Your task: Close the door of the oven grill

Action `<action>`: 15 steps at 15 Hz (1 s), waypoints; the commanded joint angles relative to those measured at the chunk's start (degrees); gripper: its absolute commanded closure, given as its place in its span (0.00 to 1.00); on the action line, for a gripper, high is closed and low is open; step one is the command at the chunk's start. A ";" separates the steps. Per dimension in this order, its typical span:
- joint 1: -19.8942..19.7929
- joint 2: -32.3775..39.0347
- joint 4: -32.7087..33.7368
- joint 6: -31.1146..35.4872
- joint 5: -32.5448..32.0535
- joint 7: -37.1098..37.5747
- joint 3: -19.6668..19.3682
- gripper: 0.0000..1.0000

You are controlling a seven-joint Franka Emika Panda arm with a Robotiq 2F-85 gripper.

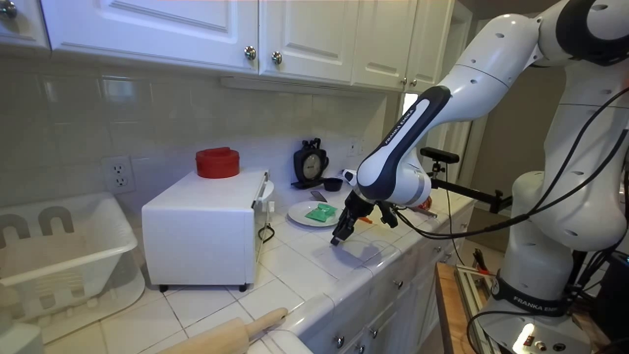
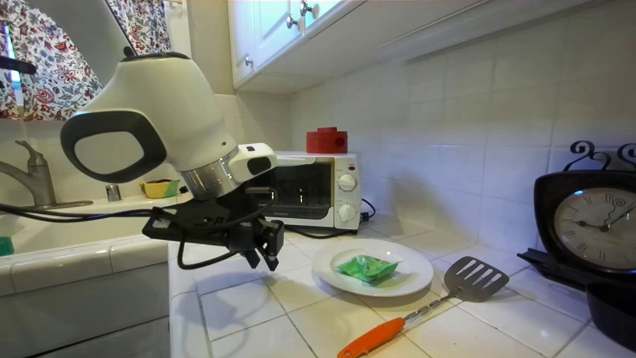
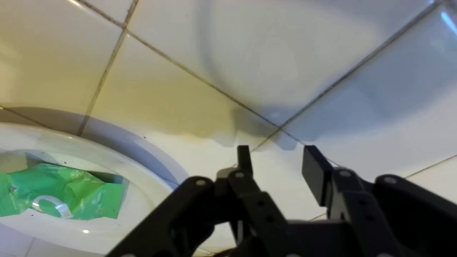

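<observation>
As the arm (image 1: 484, 81) bends high, then slopes down over the counter (image 1: 295, 275), the claw (image 3: 277, 159) hangs above it, angled downward with a tilt. Its fingers (image 3: 316, 175) are part-way apart, only a gap between them, so nothing is held. The oven grill (image 1: 201, 246) sits on the counter, apart from the claw. Its door (image 2: 308, 186) stands upright against the front and looks closed; the arm covers part of it in an exterior view. A red container (image 2: 326, 140) rests on top of the oven grill.

The counter is glossy white tile, dark-grouted, rounded along its edge. A white plate (image 2: 415, 276) with a green packet (image 2: 370, 268) on it lies near the claw, an orange-handled slotted spatula (image 2: 395, 328) beside the plate, a clock (image 2: 601, 223) by the tiled backsplash (image 2: 447, 129). A dish rack (image 1: 93, 275) is just beside the oven grill; a rolling pin (image 1: 223, 337) lies near the counter's edge.

Room: white cabinets (image 1: 304, 39) overhead, outlet (image 1: 118, 174) in the backsplash, drawers (image 1: 388, 278) below. In an exterior view there's a sink (image 2: 109, 231), metal faucet (image 2: 37, 179), floral curtains (image 2: 49, 69).
</observation>
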 commanded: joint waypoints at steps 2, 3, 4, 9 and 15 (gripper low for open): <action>-3.54 0.09 0.07 -1.70 -2.31 2.95 2.68 0.18; -4.01 -0.02 0.07 -1.67 -2.47 3.17 3.11 0.12; -4.59 -0.08 0.08 -1.97 -2.76 3.40 3.56 0.06; -8.22 -0.30 0.11 -4.56 -7.50 7.27 5.48 0.00; -14.72 -6.03 0.67 -17.18 -31.20 26.48 5.73 0.00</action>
